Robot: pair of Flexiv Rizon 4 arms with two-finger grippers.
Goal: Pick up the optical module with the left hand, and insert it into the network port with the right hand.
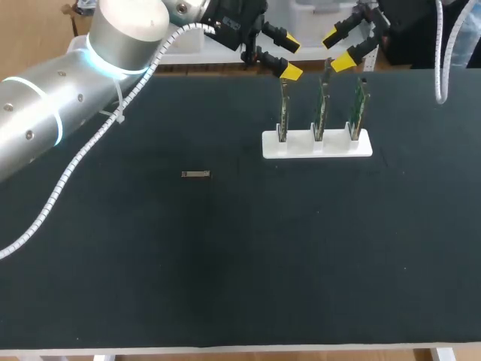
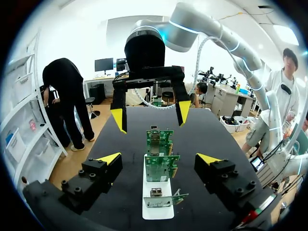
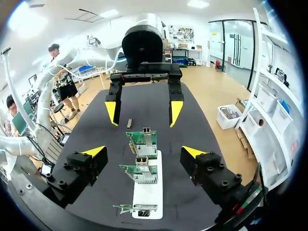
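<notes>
Out on the worktop point(image 1: 225, 263), well apart from both sets of jaws — each spread wide above the card stand point(image 1: 316, 144) — your optical module point(image 1: 195, 174) lies flat: a small, slim, metallic bar.

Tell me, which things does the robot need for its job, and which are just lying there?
For the job: the small optical module; the three green boards with ports; the left gripper and the right gripper, both open.

Just there: the white stand holding the boards upright; the black table.
</notes>
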